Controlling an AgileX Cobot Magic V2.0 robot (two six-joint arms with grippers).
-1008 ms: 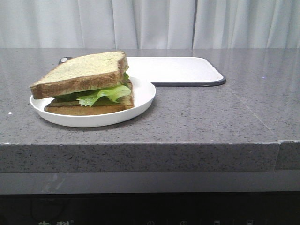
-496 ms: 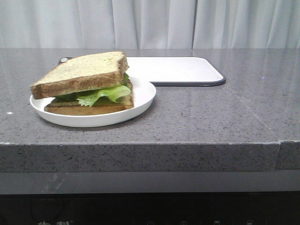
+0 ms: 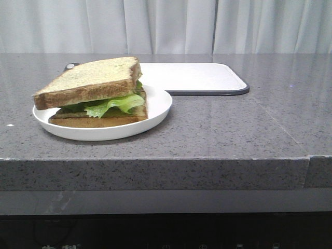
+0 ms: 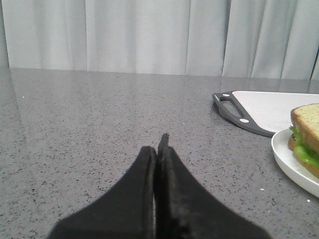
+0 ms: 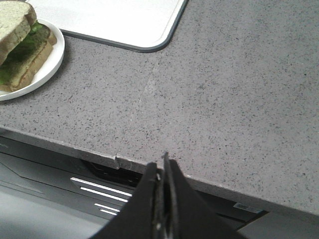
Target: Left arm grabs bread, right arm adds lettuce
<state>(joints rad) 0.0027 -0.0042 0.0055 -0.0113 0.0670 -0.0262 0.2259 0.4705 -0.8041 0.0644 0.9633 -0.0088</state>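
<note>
Left arm: fingers pressed together, empty, above bare tabletop. Right arm: fingers likewise closed, empty, at tabletop's near edge. Beyond, bread atop lettuce, probably another slice beneath, on white plate. Cutting board behind.

kitchen | granite counter | cutting board | curtain

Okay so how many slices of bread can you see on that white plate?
2. The thick top slice of toast leans tilted on the green lettuce leaf; a thinner brown-crusted bottom slice lies flat on the round white plate.
</note>
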